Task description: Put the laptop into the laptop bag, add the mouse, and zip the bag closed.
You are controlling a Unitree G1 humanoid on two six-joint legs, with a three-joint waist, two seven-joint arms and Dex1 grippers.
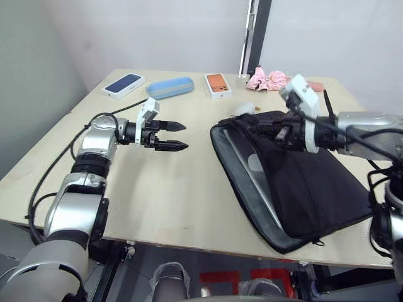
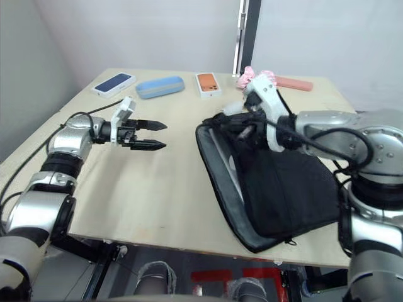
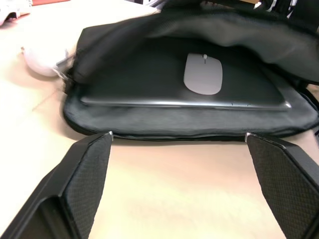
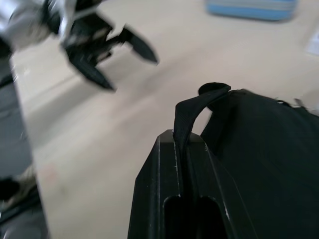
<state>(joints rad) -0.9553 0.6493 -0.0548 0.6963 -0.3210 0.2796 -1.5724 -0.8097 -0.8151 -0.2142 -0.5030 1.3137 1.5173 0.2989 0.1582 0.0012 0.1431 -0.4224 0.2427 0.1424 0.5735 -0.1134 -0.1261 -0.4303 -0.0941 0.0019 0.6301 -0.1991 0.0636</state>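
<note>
The large black fabric laptop bag [image 1: 302, 182] lies on the right of the table, its left edge gaping. Inside it rests the thin silver-grey laptop [image 3: 184, 94], and the small flat white oval mouse [image 3: 203, 73] sits on its lid. The right gripper [image 4: 185, 149] pinches the edge of the black top flap [image 4: 192, 117] at the bag's far end, probably lifting the flap so the zip can run. The left gripper [image 1: 171, 136] hovers spread, well left of the bag. The pale wooden table [image 1: 157, 189] stands against white walls [image 1: 157, 31].
</note>
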